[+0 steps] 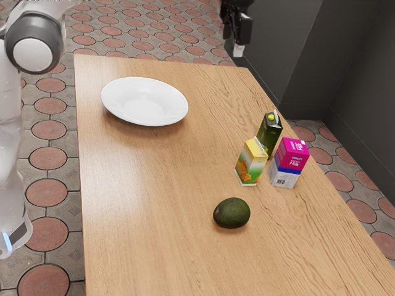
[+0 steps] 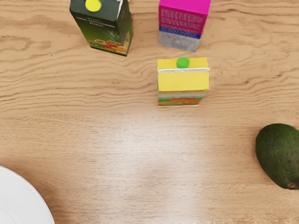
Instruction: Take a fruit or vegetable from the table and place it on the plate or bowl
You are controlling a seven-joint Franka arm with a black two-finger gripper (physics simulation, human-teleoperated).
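Observation:
A dark green avocado [image 1: 232, 213] lies on the wooden table [image 1: 154, 203] near its front, toward the exterior view's right. In the wrist view the avocado [image 2: 279, 161] sits off to one side of the hand, well apart from the yellow carton. A white plate [image 1: 144, 101] rests at the far left part of the table, and its rim [image 2: 18, 198] shows in the wrist view. My gripper [image 1: 237, 40] hangs high above the table's far edge, open and holding nothing, well away from both avocado and plate.
Three cartons stand together behind the avocado: a yellow juice carton [image 1: 250, 161], a dark green one [image 1: 269, 132] and a pink box [image 1: 289, 162]. The same yellow [image 2: 182, 81], green [image 2: 103, 25] and pink [image 2: 182, 23] cartons appear under the hand. Bare wood lies between plate and avocado.

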